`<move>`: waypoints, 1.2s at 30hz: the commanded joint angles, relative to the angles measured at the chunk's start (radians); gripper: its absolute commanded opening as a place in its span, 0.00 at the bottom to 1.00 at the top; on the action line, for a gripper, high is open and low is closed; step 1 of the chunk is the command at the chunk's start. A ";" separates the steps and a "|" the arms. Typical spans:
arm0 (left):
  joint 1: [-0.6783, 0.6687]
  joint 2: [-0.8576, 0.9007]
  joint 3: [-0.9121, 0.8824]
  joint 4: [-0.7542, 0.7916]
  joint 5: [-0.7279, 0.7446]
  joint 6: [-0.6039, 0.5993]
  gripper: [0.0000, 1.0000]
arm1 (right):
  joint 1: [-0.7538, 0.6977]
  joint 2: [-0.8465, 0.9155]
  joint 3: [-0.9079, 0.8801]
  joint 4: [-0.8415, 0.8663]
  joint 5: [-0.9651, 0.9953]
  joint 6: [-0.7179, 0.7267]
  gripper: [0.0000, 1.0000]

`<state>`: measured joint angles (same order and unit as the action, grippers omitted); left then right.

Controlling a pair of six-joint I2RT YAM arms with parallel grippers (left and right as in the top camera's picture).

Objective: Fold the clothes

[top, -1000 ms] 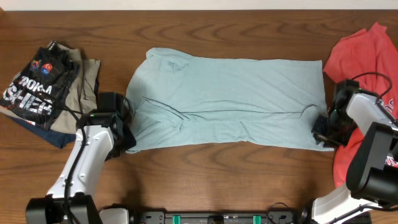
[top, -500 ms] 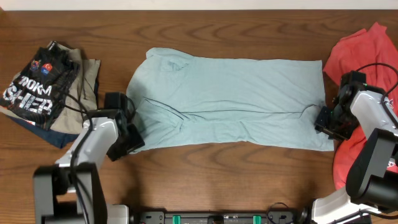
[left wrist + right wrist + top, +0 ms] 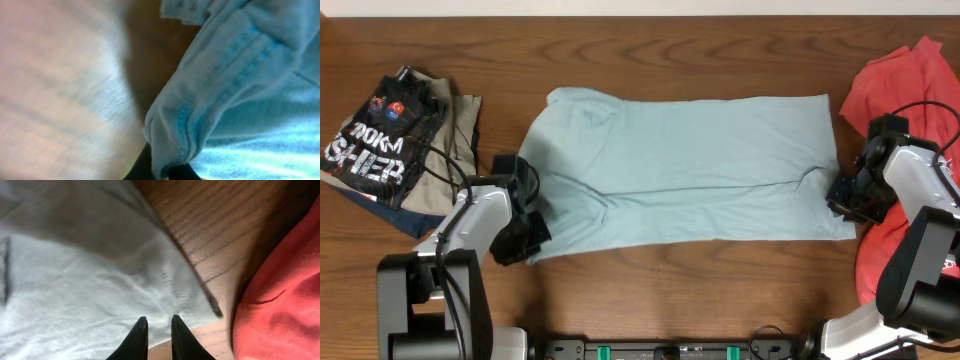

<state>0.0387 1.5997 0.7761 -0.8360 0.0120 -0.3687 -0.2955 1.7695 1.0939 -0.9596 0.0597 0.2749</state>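
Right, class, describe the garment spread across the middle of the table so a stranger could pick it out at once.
Look at the brown wooden table from above. Across its middle lies the pale blue-grey T-shirt, between a stack of folded clothes at the left and a crumpled red garment at the right. It alone is plain, pale and spread out flat.

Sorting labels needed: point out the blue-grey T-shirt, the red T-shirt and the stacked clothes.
blue-grey T-shirt (image 3: 690, 165), overhead, mid body.
red T-shirt (image 3: 900, 80), overhead, upper part.
stacked clothes (image 3: 382, 140), overhead, black printed top.
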 commanded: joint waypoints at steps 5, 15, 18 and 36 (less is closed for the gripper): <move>0.004 -0.008 -0.004 -0.034 -0.080 -0.002 0.14 | 0.002 -0.013 0.003 -0.002 0.003 -0.003 0.15; 0.004 -0.040 0.176 -0.133 -0.079 0.046 0.39 | 0.002 -0.014 0.025 0.025 -0.121 -0.067 0.38; 0.004 -0.056 0.274 -0.150 -0.052 0.049 0.49 | 0.002 -0.016 0.069 0.012 -0.145 -0.067 0.46; 0.004 0.232 0.472 0.417 0.319 0.120 0.70 | 0.040 -0.018 0.202 -0.028 -0.303 -0.159 0.51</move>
<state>0.0387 1.7432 1.1946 -0.4469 0.2523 -0.2356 -0.2703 1.7676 1.2819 -0.9909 -0.2272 0.1471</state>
